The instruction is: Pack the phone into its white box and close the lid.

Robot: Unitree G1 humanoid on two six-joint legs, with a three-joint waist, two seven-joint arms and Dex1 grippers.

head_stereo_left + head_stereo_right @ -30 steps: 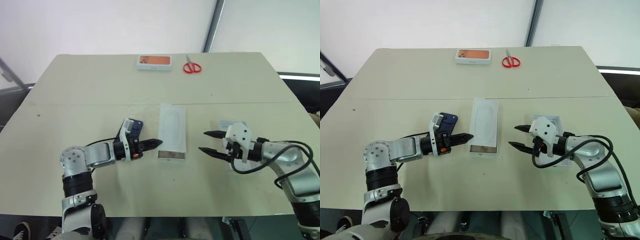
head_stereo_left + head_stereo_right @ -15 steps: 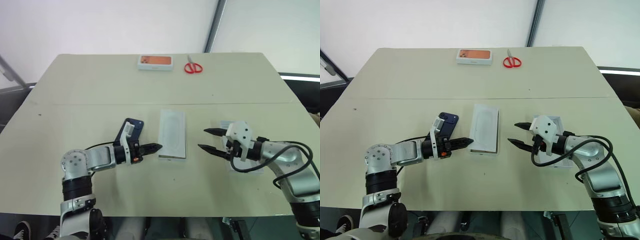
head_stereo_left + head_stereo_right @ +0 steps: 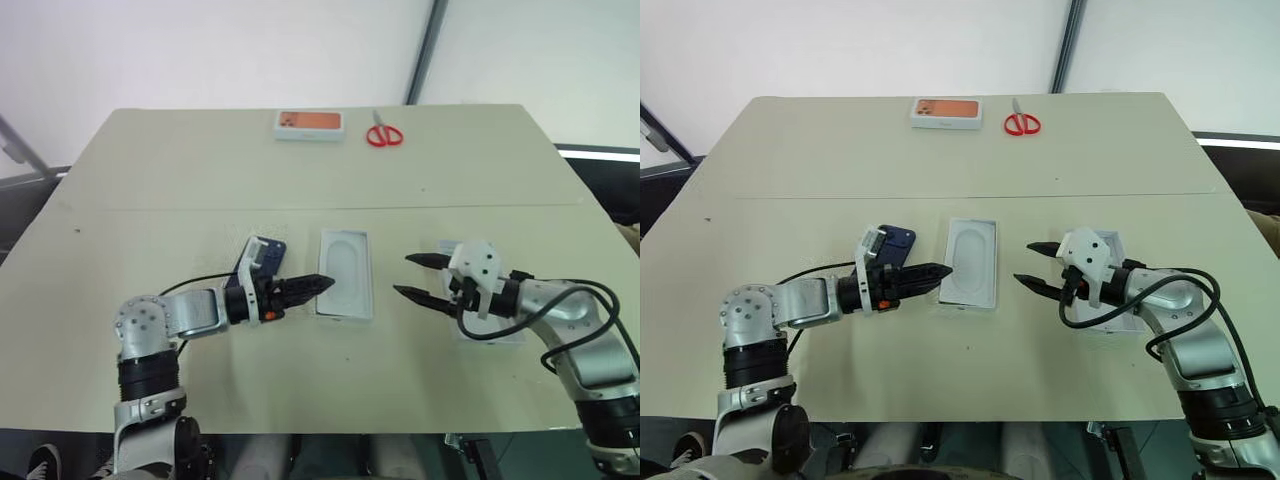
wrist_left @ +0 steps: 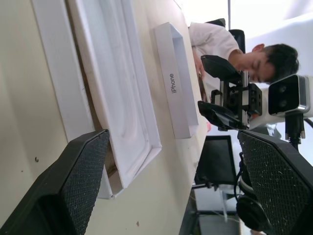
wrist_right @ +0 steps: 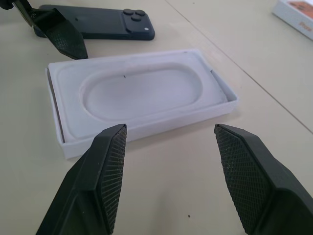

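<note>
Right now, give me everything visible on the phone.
The phone is a slim navy-blue slab lying flat on the table, glossy back up, with a square three-lens camera bump at one corner. It sits beside the white box, on the robot's left of it, apart from it. The left gripper hangs open just past it; nothing is seen to touch it but the table.

Mid-desk (image 3: pixel 150 180): white box (image 3: pixel 345 286) with insert (image 5: pixel 139 93) lying in it. Just left of it, phone (image 3: pixel 896 245); to the right, lid (image 4: pixel 178 88). At the far edge, small box (image 3: pixel 309 123) left of scissors (image 3: pixel 383 134).
</note>
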